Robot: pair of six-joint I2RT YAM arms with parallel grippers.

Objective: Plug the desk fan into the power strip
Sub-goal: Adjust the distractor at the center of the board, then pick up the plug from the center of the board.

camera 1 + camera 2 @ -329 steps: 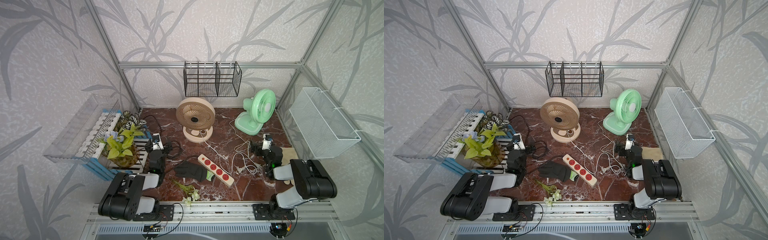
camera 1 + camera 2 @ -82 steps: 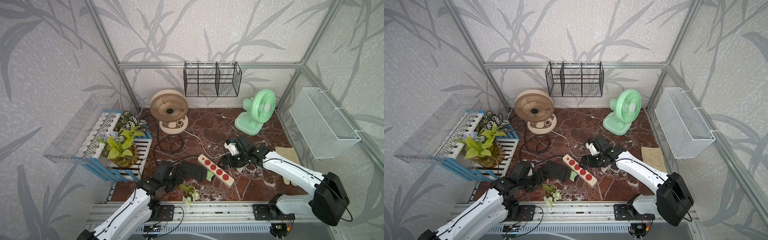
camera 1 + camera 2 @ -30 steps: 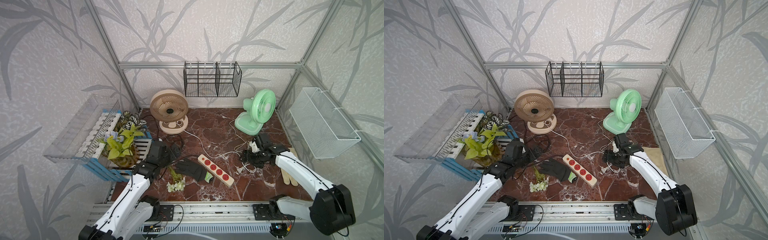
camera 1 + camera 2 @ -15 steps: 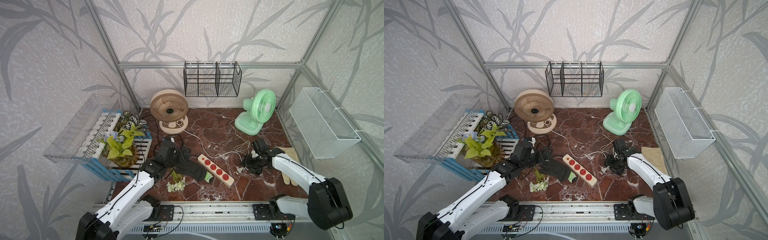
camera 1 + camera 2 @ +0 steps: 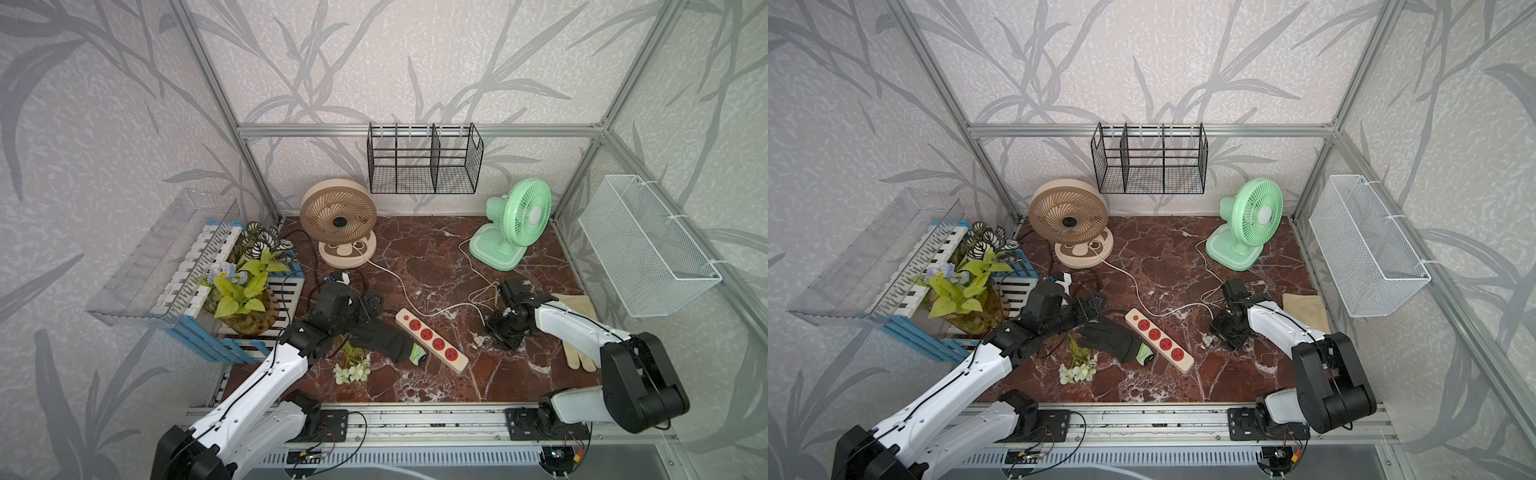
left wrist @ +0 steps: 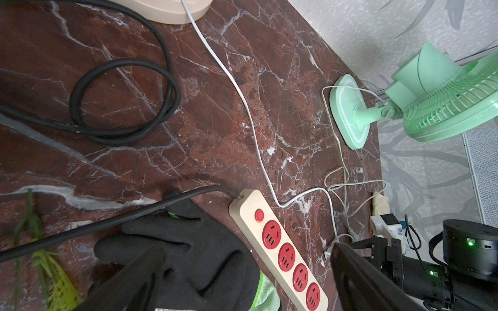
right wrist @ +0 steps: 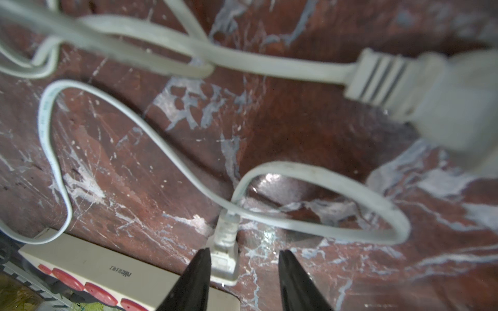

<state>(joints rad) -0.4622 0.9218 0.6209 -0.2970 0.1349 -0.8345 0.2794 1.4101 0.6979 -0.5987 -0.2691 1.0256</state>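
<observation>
Right tool (image 7: 244, 251) has dropped over the white plug (image 7: 225, 258) on the desk (image 5: 436, 257), jaws narrowing but not yet clamped, just beside the power strip (image 5: 432, 340) lying mid-desk; left tool (image 6: 248, 246) gapes wide over the strip, so a grasp looks imminent and plugging is still pending.

Glossy marble-look tabletop (image 5: 432, 249), smooth cream plastic power strip (image 5: 432, 340), blk knit cloth glove (image 5: 378, 337), blk metal-wire basket (image 5: 424, 166).
</observation>
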